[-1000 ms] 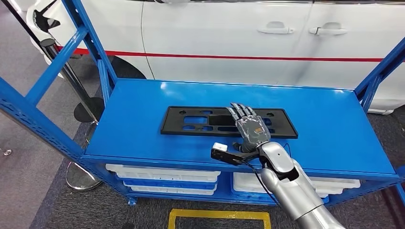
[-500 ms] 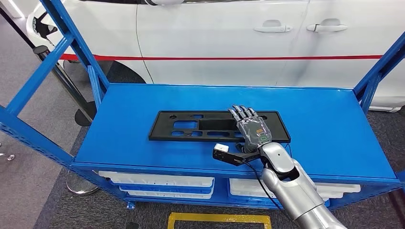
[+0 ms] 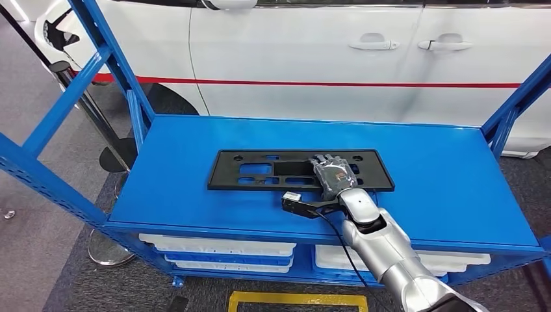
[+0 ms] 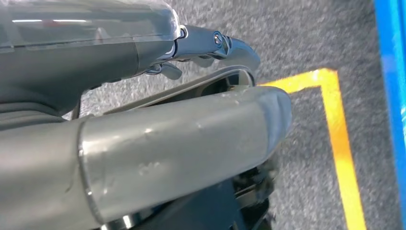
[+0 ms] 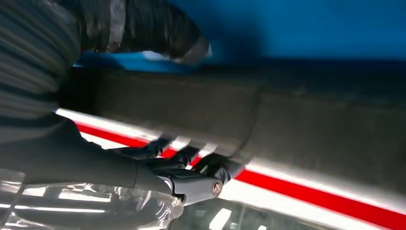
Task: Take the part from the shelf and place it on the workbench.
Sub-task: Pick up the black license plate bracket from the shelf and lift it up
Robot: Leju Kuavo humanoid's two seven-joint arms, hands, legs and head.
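White trays [image 3: 217, 247] sit stacked under shelf [image 3: 195, 195]; contents unseen.

Silver right arm [image 3: 396, 260], glossy, rounded segments with dark joint seams. Black cable [image 3: 344, 244] along the forearm. Black camera bracket [image 3: 300, 205] at the wrist, white-topped. Right robot hand [image 3: 333, 174] dark grey, clear back plate with small orange and green marks. Left robot hand [image 4: 143, 134]: thick grey thumb, clear glossy cover, dark fingers with small silver screws.
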